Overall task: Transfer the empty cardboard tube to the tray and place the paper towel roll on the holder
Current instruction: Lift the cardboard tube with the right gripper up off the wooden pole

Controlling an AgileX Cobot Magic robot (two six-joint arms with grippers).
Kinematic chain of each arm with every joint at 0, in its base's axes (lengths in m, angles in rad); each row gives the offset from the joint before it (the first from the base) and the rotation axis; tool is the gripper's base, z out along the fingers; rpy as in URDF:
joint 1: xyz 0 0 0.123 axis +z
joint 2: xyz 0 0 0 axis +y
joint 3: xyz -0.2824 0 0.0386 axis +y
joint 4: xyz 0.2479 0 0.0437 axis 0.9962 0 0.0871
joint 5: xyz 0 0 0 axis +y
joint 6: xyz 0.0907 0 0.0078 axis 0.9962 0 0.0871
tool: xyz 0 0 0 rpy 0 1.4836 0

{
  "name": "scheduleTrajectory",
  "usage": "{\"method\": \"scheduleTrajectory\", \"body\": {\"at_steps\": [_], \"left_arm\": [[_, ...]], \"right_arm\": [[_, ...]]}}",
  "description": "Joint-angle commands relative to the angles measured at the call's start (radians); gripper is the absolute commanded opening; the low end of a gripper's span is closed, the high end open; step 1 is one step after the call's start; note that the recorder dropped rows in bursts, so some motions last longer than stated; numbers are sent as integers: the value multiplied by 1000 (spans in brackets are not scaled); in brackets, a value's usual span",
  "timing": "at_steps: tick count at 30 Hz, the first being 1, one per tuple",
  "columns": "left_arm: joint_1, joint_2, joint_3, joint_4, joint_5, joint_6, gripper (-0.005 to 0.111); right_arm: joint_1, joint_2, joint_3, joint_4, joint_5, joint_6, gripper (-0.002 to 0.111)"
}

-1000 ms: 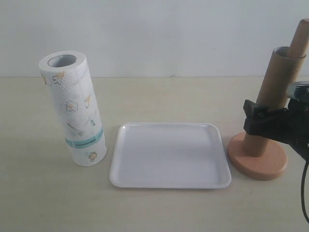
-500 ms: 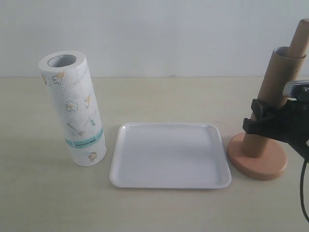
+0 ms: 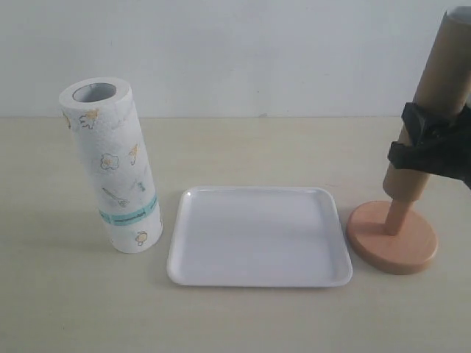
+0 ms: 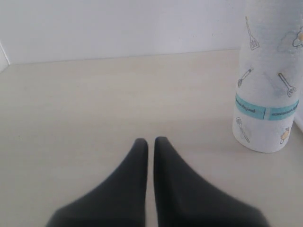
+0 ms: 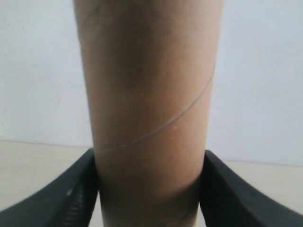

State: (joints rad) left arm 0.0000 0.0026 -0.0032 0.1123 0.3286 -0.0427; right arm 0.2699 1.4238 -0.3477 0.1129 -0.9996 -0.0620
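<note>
The brown cardboard tube [image 3: 436,95] hangs raised on the wooden holder's [image 3: 392,243] post, its lower end well above the round base, with a short stretch of post bare beneath it. My right gripper [image 3: 427,143] is shut on the tube's lower part; in the right wrist view the tube [image 5: 149,109] fills the gap between both black fingers [image 5: 75,189]. The white printed paper towel roll [image 3: 114,165] stands upright at the left, and also shows in the left wrist view [image 4: 267,75]. The white tray [image 3: 259,235] lies in the middle. My left gripper [image 4: 150,142] is shut and holds nothing, hovering over the table beside the roll.
The beige table [image 3: 243,151] runs back to a white wall. The tray lies between the roll and the holder, with a narrow gap on each side.
The right gripper closed on the cardboard tube and lifted it up along the holder's post. The left gripper, roll and tray have not moved.
</note>
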Motion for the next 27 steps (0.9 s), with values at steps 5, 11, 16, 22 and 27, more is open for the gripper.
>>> {"method": "scheduleTrajectory", "body": {"at_steps": [5, 11, 16, 22, 27], "left_arm": [[1, -3, 3, -11, -13, -1, 4], [1, -3, 3, -11, -13, -1, 4], [1, -3, 3, -11, -13, -1, 4], [1, -3, 3, -11, -13, -1, 4], [1, -3, 3, -11, -13, -1, 4]], "right_arm": [[1, -239, -4, 15, 41, -27, 0], [1, -364, -13, 16, 44, -27, 0], [1, -441, -37, 14, 53, -27, 0], [1, -514, -75, 12, 72, -27, 0], [1, -586, -139, 8, 164, -31, 0]]}}
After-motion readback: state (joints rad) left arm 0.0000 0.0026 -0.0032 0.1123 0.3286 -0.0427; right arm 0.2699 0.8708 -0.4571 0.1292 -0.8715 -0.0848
